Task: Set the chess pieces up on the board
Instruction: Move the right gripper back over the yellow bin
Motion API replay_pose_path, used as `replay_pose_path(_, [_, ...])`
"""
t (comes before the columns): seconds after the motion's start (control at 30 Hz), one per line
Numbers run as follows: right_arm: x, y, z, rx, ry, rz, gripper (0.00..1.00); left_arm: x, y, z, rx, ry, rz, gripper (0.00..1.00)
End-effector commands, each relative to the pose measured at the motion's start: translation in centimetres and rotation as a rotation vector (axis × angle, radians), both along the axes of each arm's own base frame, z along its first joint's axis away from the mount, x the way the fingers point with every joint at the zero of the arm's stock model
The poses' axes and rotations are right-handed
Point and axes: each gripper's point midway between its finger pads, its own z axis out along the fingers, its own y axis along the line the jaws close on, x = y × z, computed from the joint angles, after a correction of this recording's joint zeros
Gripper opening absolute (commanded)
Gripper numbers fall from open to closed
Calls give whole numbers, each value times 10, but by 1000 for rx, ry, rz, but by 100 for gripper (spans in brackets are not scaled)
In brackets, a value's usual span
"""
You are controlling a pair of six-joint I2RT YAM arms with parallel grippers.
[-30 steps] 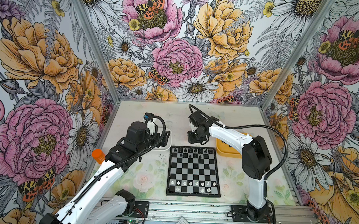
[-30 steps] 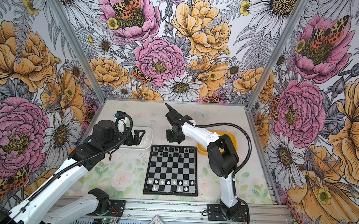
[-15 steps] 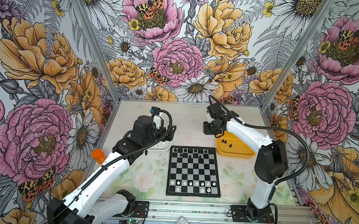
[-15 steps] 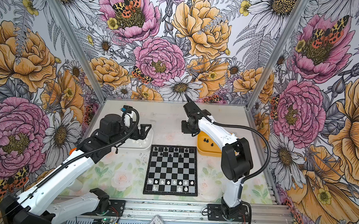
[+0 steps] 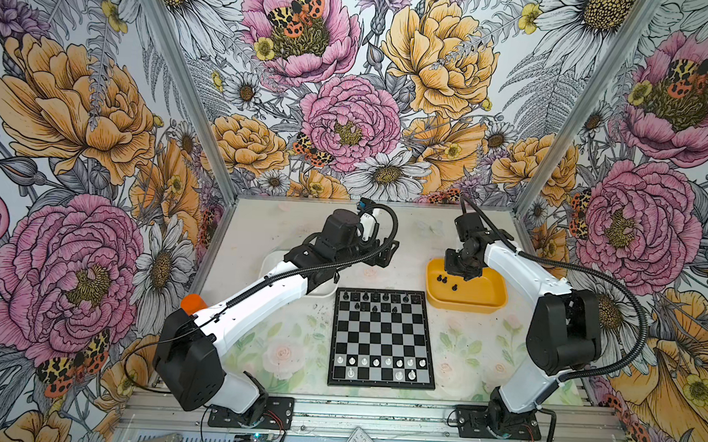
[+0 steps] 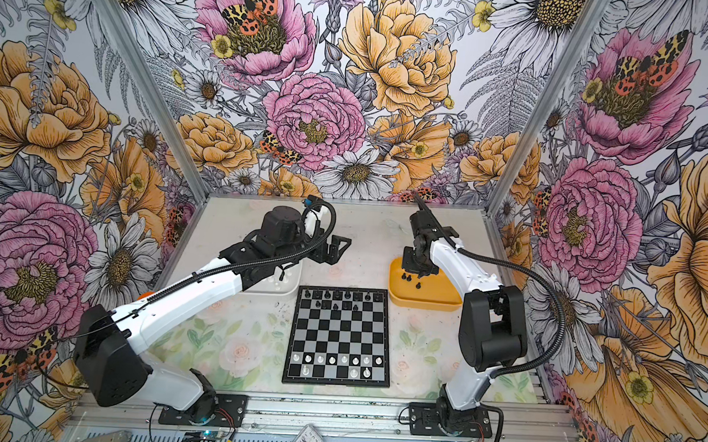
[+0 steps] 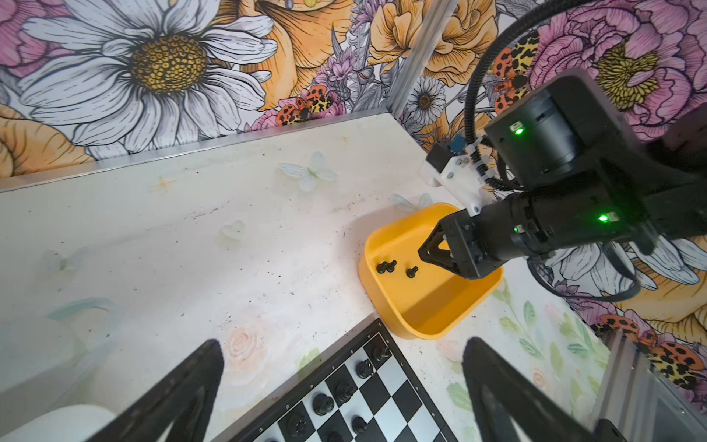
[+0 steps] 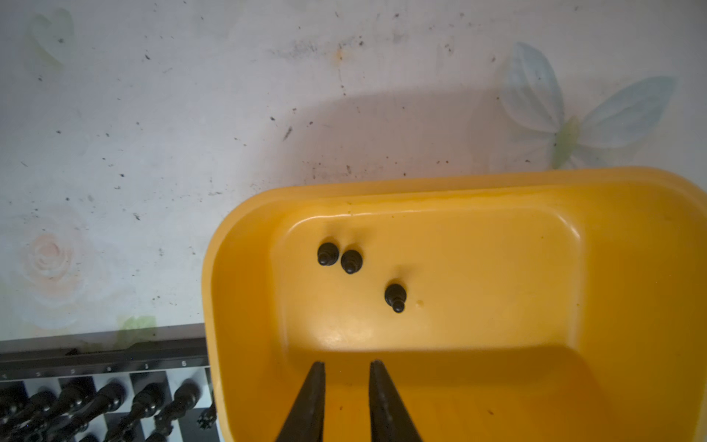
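**Top views.** In both top views the board (image 5: 383, 336) (image 6: 340, 337) lay mid-surface. Black pieces (image 5: 375, 302) stood on its far two rows, white pieces (image 5: 378, 362) on the near two. The yellow tray (image 5: 483, 299) (image 6: 433, 299) sat by the board's far right corner w/ three loose pieces (image 5: 445, 280) (image 6: 409, 277) inside, all black. The right end effector (image 5: 460, 273) (image 6: 418, 269) pointed down into the tray, just beyond the loose pieces and apart from them. Its jaw gap couldn't be read from up there. The left end effector (image 5: 386, 253) (image 6: 338, 248) hung over bare surface past the board's far left corner, near the white tray (image 5: 273, 263).

**Left wrist view.** The left end effector (image 7: 344, 344) had its fingers (image 7: 183, 386) spread wide, nothing btwn them. The board's corner (image 7: 386, 386) showed in the gap. The right end effector (image 7: 436, 252) was above the yellow tray (image 7: 428, 317), tips near the loose pieces (image 7: 386, 266), not touching.

**Right wrist view.** The right end effector (image 8: 346, 365) had its jaws nearly together, a slim gap left, and held nothing. The loose pieces (image 8: 351, 261) lay ahead of the tips on the tray floor (image 8: 497, 275). Two were side by side. The third was apart and nearer the tips.
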Motion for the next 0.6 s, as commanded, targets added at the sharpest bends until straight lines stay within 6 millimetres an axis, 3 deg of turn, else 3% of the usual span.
replay_pose_path(0.0, [-1,-13,5,-30,-18,-8,23,0,-18,19,-37,-42,-60,99])
replay_pose_path(0.27, [-2,-27,-14,-40,34,-29,23,4,-26,8,-9,-20,-89,99])
replay_pose_path(0.57, [-1,-28,-38,-24,80,-38,21,3,-24,-7,19,14,-96,99])
